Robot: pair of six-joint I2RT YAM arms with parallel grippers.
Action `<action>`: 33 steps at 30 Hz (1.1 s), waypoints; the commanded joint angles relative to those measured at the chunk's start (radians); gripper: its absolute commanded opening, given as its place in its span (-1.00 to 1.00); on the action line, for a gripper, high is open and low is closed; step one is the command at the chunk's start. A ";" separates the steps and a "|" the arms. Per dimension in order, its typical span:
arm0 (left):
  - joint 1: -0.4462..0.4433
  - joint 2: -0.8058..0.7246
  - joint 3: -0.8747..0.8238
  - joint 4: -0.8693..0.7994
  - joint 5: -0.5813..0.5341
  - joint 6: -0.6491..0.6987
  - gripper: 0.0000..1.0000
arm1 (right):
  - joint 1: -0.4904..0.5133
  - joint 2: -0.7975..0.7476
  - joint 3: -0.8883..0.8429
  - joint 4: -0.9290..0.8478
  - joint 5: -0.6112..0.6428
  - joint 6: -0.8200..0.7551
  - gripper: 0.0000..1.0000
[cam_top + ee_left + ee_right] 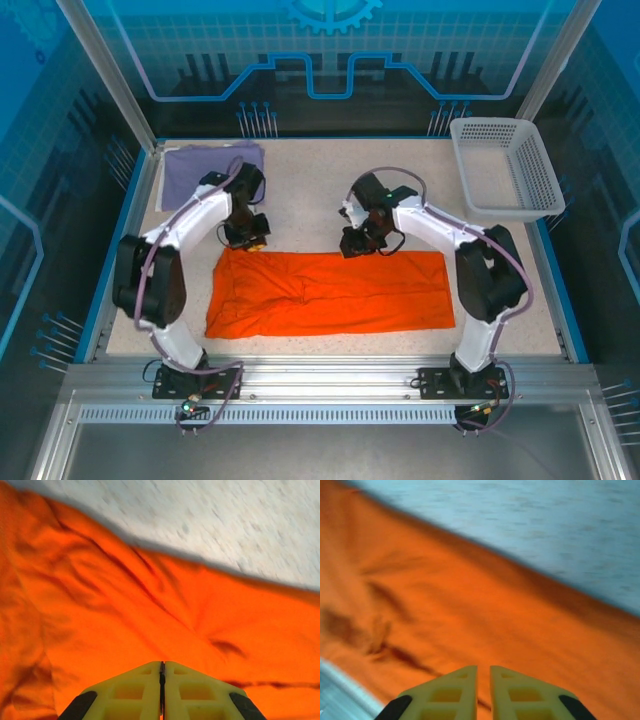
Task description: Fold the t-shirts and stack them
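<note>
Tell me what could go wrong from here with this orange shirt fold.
The left end effector is nearly shut above the orange shirt's far edge, where the cloth is creased; a thin pinch may slip. The left arm hangs over the purple shirt and might drag it.

t-shirt (190, 165) back-left, basket (500, 170) back-right, bare table (300, 175) between

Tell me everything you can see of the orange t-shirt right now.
The orange t-shirt is bright, soft cloth, folded into a long flat rectangle across the front half of the table, lightly creased, with a fold seam near its left end. The left gripper and right gripper are above its far edge; they do not pinch it yet.
</note>
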 commanded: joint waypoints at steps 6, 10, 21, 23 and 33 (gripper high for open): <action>-0.148 0.018 -0.311 0.075 0.172 -0.238 -0.80 | -0.084 0.133 -0.021 -0.080 0.221 0.015 -0.83; -0.147 0.122 -0.315 0.132 0.140 -0.214 -0.80 | -0.072 0.112 -0.083 -0.074 0.202 0.031 -0.83; -0.113 0.630 0.343 0.012 0.085 -0.087 -0.83 | -0.028 0.017 -0.357 0.001 -0.056 0.218 -0.83; -0.115 0.753 0.567 -0.074 0.080 -0.067 -0.83 | -0.005 0.031 -0.358 0.018 -0.087 0.242 -0.83; -0.087 1.192 1.322 -0.046 0.222 -0.209 -0.86 | 0.044 0.181 -0.063 0.040 -0.207 0.412 -0.83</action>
